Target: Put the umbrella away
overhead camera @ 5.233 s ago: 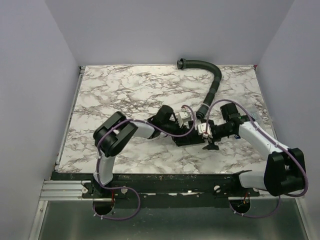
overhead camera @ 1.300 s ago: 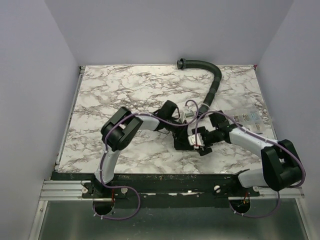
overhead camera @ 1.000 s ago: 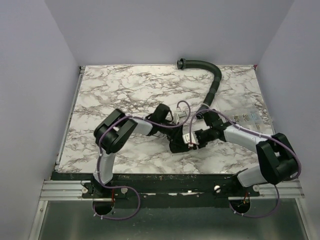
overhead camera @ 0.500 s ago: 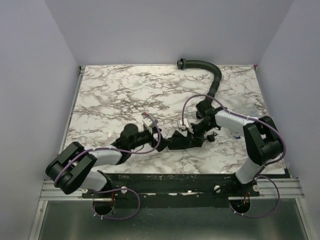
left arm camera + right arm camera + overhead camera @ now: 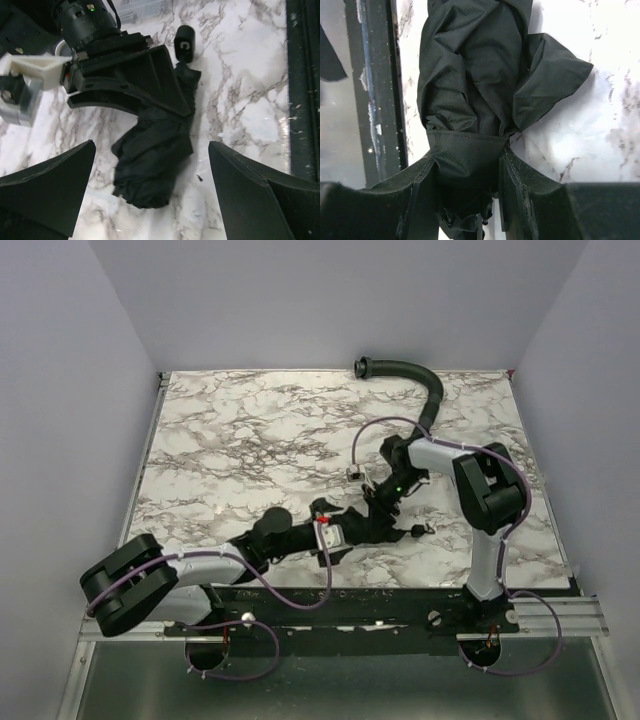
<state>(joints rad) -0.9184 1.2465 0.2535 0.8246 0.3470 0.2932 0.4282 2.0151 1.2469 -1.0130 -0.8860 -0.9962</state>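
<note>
Umbrella [image 5: 152, 165]: location and condition?

— Folded to a short black bundle, lying on the marble table [image 5: 230, 440] close to its near edge. It is held: the right gripper [image 5: 467, 155] is clamped across the fabric, cloth bulging out past both fingers.

And the left gripper [image 5: 332, 536]?

— Jaws wide apart, nothing between them. The bundle's free end lies straight ahead of the gap, roughly centred and just short of the fingertips, with no contact visible.

Long axis?

— It runs away from the left jaws, nearly along their line of approach. The right jaws cross it further along, and the small handle [image 5: 185, 42] lies beyond them at the far end. The left jaws therefore face the bundle end-on, not broadside.

Which arm is nearer?

— The right arm has it in hand. The left is close but apart from it.

Arm poses?

— The left arm is stretched low and nearly flat over the table from its base, wrist aimed at the bundle. The right arm is doubled back on itself, its gripper pointing down and toward the near edge.

Assessment?

— In my judgement, any left-hand grasp means moving forward over the free end. Loose folds may catch a finger on the way in.
</note>
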